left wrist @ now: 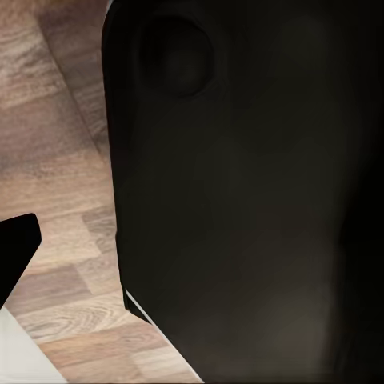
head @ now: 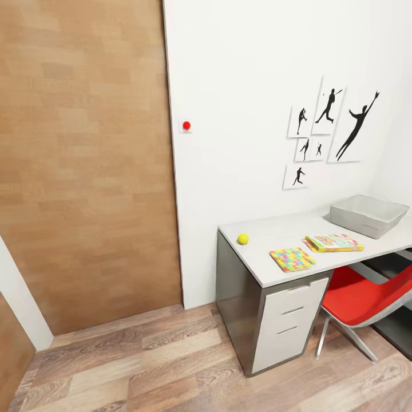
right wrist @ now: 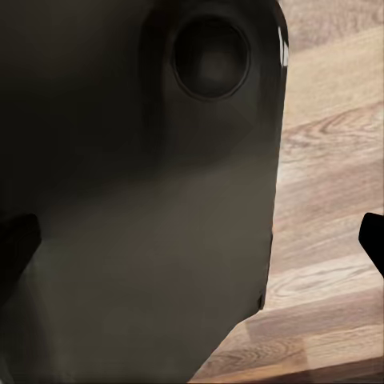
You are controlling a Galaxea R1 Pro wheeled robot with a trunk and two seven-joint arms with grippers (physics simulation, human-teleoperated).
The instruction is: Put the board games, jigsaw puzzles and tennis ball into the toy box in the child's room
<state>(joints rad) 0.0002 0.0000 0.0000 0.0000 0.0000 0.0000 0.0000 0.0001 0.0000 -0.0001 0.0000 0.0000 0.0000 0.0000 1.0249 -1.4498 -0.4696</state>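
While flat on the table (head: 274,232), the board game (head: 334,242) lies lengthwise.

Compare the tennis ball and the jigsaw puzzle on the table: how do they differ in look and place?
The tennis ball is small, round and plain yellow-green; the jigsaw puzzle is a flat square slab of many colours, clearly wider. The ball sits near the table's wall-side corner; the puzzle lies nearer its front edge. Both rest apart on the table, outside the toy box.

Each wrist camera looks down along a broad black body panel (left wrist: 248,200) of the robot (right wrist: 144,200). Dark finger tips (left wrist: 14,248) edge both wrist views (right wrist: 372,240); their spread cannot be told.
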